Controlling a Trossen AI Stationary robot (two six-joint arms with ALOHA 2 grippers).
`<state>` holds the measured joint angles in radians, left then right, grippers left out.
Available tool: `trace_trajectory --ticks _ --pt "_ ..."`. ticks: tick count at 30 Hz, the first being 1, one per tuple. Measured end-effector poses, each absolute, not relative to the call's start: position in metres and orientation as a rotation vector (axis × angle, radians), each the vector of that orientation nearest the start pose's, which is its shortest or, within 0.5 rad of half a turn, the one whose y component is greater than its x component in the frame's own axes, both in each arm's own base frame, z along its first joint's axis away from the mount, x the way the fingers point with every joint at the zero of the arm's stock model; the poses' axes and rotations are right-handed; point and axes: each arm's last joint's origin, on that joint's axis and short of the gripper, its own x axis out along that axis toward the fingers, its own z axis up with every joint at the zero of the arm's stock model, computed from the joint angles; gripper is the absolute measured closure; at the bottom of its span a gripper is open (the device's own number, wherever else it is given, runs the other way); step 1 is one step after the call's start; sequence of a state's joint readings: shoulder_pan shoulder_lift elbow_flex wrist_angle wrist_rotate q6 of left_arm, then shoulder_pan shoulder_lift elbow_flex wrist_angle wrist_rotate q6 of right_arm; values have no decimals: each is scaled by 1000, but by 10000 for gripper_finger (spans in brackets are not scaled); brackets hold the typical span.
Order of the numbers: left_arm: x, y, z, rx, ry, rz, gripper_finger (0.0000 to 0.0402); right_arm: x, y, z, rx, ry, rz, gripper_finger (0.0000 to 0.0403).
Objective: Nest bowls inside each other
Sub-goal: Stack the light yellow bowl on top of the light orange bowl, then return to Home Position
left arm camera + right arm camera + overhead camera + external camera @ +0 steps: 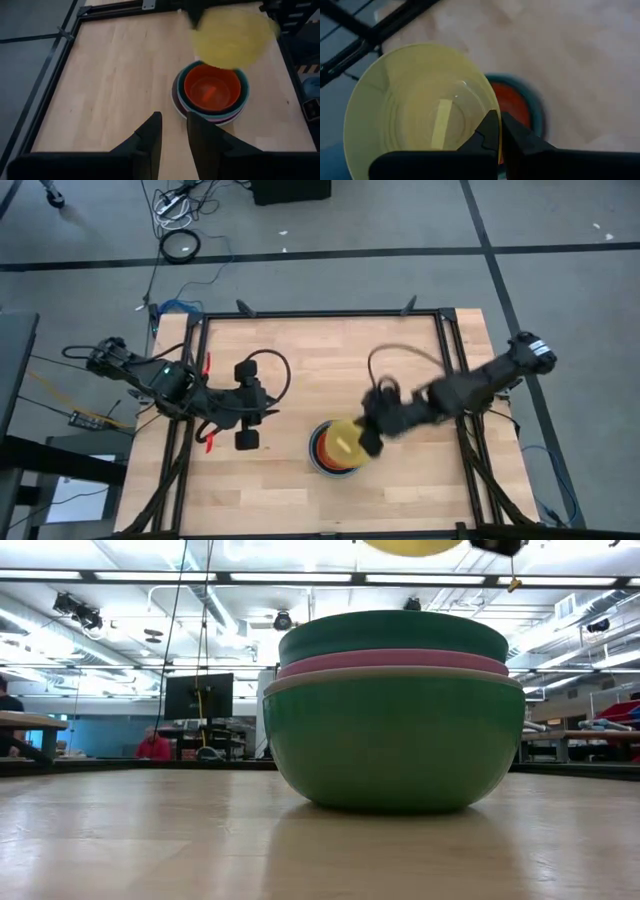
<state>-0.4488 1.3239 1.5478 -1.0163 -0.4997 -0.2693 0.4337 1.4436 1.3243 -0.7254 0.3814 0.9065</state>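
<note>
A stack of nested bowls stands on the wooden table toward its near edge. The green bowl rests on the wood and holds a white-grey one, a pink one and a teal one. An orange bowl sits innermost. A yellow bowl hangs above the stack with my right gripper shut on it; only its underside shows in the low view. My left gripper waits open to the left of the stack, holding nothing. My right gripper grips the yellow bowl by its rim, on the side toward the table's right edge. One finger is inside the wall and one outside. The fingers slant down from the right. The bowl is lifted clear above the stack, mouth up and tilted.
Black frame rails run along the table's far edge and down both sides. Bare wood lies left of and beyond the stack. Cables lie on the floor past the far edge. People sit at desks far off in the room.
</note>
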Motion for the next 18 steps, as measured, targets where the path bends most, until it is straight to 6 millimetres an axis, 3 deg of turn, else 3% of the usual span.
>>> trace_trajectory --ticks 4,11,18 --pt "230 -95 408 103 664 139 302 285 142 300 523 760 -348 403" --pt "230 -95 409 106 656 135 302 315 136 253 479 868 -472 401" --pt "229 -98 409 109 655 124 303 316 125 260 534 888 -449 329"
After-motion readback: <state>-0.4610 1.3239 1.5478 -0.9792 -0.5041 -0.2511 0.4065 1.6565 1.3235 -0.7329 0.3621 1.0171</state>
